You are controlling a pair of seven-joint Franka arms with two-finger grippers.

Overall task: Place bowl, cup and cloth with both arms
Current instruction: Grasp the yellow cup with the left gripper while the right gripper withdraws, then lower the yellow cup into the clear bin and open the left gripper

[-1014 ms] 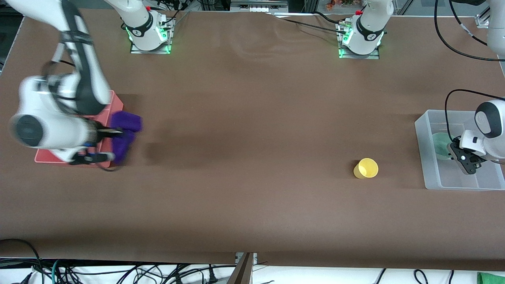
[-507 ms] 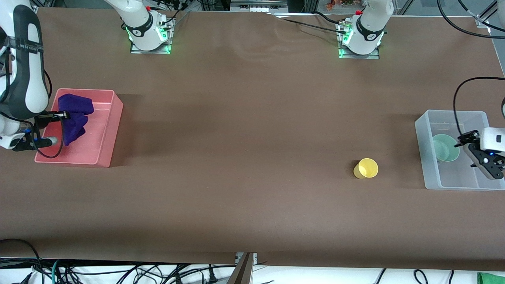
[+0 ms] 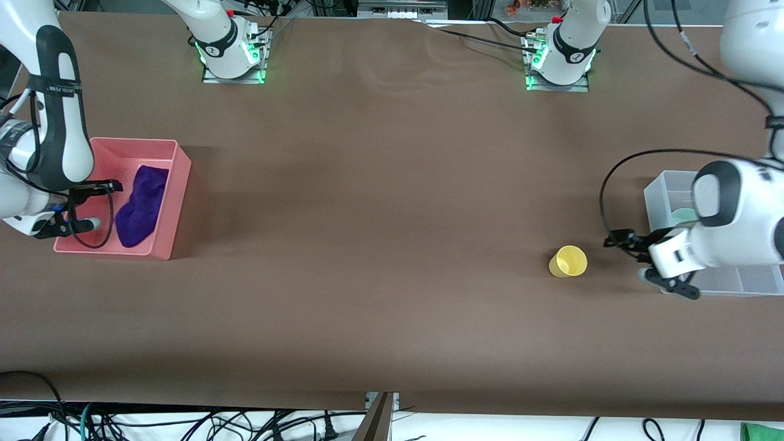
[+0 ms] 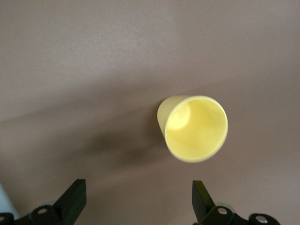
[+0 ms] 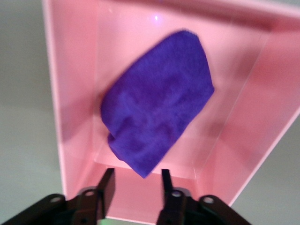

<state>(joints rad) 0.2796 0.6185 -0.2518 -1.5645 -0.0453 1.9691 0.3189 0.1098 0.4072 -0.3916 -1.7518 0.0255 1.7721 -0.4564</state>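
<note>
The pale yellow cup stands upright on the brown table, also in the left wrist view. My left gripper is open and empty, between the cup and the clear bin, pointing at the cup; its jaws stand wide apart, short of the cup. The mint-green bowl sits in the clear bin, mostly hidden by the left arm. The purple cloth lies in the pink bin, also in the right wrist view. My right gripper is open and empty over that bin.
The pink bin stands at the right arm's end of the table, the clear bin at the left arm's end. Both arm bases stand along the table edge farthest from the front camera. Cables hang around both wrists.
The right gripper carried the cloth over the pink bin and let it go; the cloth now lies in the bin. The left gripper left the clear bin and rose toward the cup.
</note>
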